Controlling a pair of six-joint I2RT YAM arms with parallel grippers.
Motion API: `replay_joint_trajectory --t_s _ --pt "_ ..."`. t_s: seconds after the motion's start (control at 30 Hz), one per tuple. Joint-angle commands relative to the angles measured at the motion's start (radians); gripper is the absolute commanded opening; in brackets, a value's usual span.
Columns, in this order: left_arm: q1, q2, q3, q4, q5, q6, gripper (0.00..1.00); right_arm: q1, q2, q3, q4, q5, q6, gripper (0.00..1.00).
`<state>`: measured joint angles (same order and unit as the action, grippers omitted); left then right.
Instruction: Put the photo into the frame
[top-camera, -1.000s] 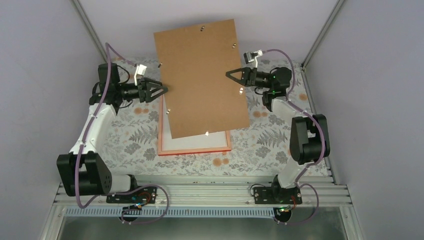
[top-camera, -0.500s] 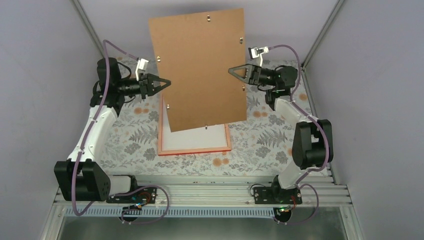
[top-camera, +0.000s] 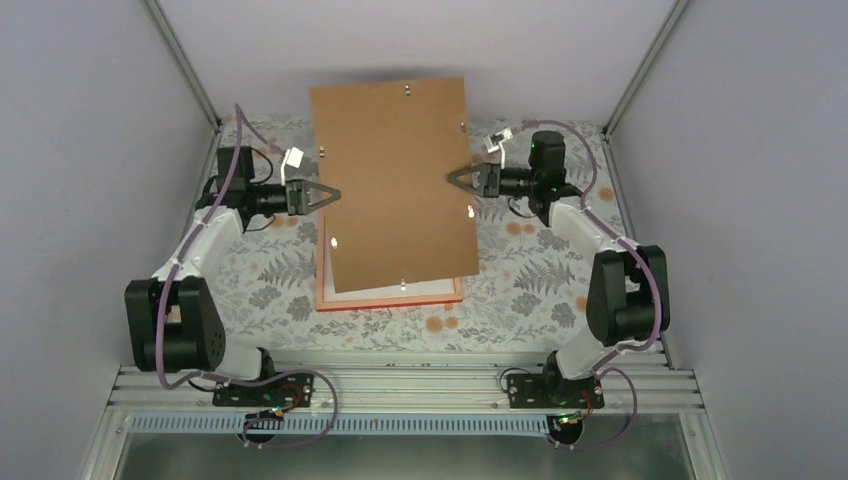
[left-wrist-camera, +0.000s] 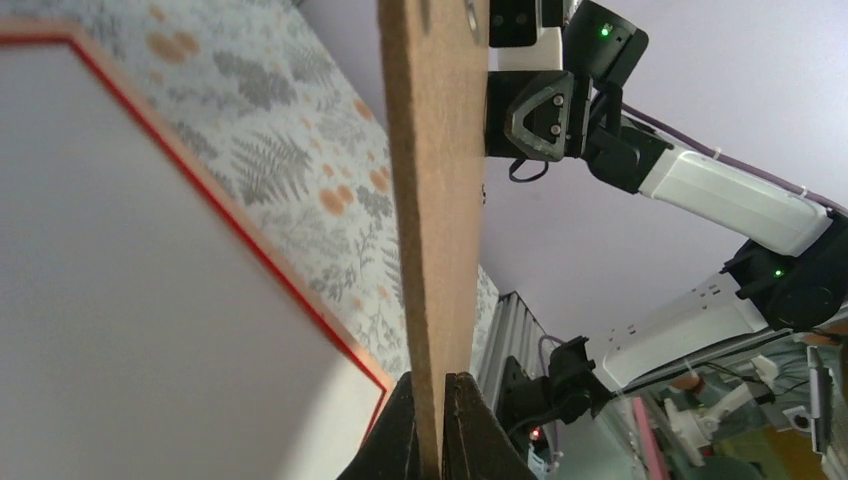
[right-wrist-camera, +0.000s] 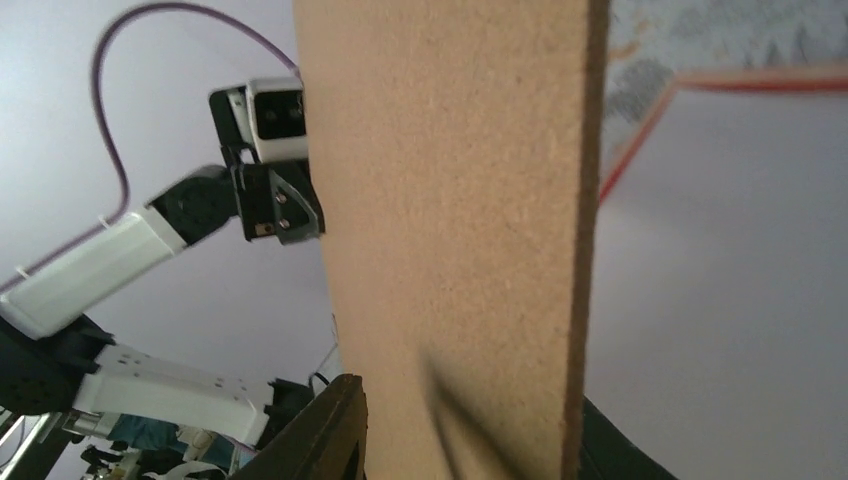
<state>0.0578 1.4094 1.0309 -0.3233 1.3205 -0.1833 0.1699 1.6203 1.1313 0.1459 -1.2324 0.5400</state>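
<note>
The red frame (top-camera: 388, 299) lies flat on the patterned table, with the photo (top-camera: 370, 291) inside it, plain white back up. A brown backing board (top-camera: 395, 180) hangs above them and hides most of both. My left gripper (top-camera: 333, 193) is shut on the board's left edge; in the left wrist view its fingertips (left-wrist-camera: 430, 385) pinch the thin board (left-wrist-camera: 430, 200). My right gripper (top-camera: 452, 179) is at the board's right edge. In the right wrist view its jaws (right-wrist-camera: 470, 400) stand apart on either side of the board (right-wrist-camera: 450, 180), wider than the board is thick.
The floral tablecloth (top-camera: 260, 270) covers the table on both sides of the frame. Grey walls close in the left, right and back. An aluminium rail (top-camera: 400, 385) with both arm bases runs along the near edge. Small metal clips (top-camera: 470, 211) dot the board.
The left gripper has closed on the board's left edge and the right gripper's jaws have parted. The board has swung squarer to the frame and come down closer over it.
</note>
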Motion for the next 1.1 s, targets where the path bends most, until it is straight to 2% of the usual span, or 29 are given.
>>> replay_joint_trajectory --t_s 0.0,0.2,0.47,1.07 --pt "0.033 0.064 -0.03 -0.098 -0.131 0.128 0.02 0.005 -0.03 -0.073 -0.157 0.0 -0.172 0.35" --pt "0.033 0.12 -0.096 -0.084 -0.193 0.153 0.02 0.019 -0.009 -0.164 -0.174 0.052 -0.223 0.34" --pt "0.034 0.178 -0.146 -0.046 -0.326 0.18 0.02 0.04 0.116 -0.138 -0.168 0.131 -0.241 0.33" --pt "0.034 0.386 -0.076 -0.061 -0.531 0.213 0.04 0.111 0.267 -0.047 -0.213 0.322 -0.245 0.33"
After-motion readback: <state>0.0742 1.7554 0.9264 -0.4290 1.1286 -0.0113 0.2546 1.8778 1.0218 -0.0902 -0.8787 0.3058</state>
